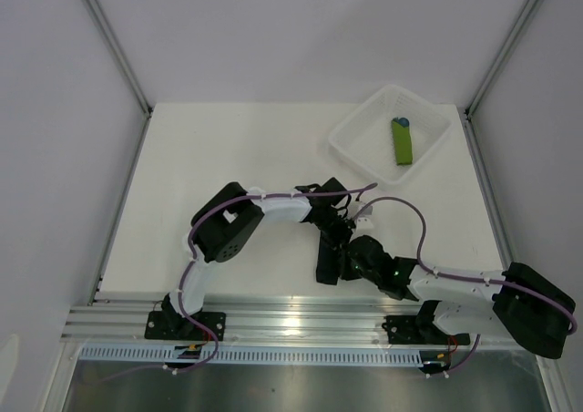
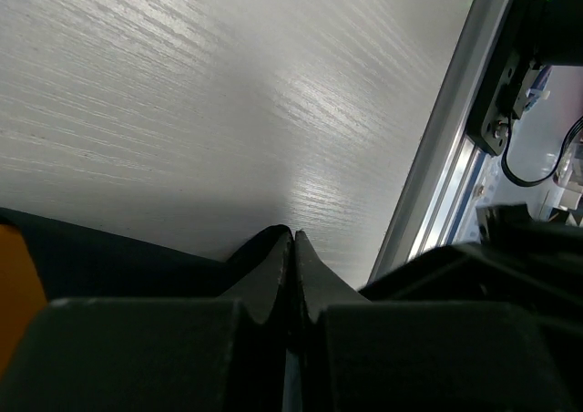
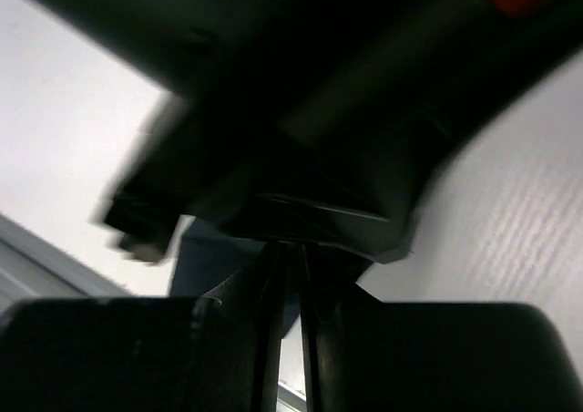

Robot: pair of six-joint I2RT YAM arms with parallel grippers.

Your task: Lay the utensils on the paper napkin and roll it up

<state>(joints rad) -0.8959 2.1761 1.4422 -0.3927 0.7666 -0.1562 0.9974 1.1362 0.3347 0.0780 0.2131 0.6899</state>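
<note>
The paper napkin [image 1: 325, 264] is a dark strip near the table's front middle, where both arms meet over it. My left gripper [image 1: 335, 239] is at the right edge of its middle part. In the left wrist view that gripper [image 2: 293, 234] has its jaws pressed together, and the black napkin [image 2: 100, 257] lies against the left finger. I cannot tell whether an edge is pinched. An orange utensil [image 2: 16, 293] shows at the napkin's left end. My right gripper [image 1: 351, 264] comes in from the right. Its fingers [image 3: 290, 246] stand a slit apart at a creased fold of the napkin [image 3: 319, 216].
A white basket [image 1: 360, 161] stands at the back right with a green rolled bundle [image 1: 402, 141] inside. The aluminium rail [image 1: 291, 321] runs along the table's near edge, close to both grippers. White walls close off the left, right and back.
</note>
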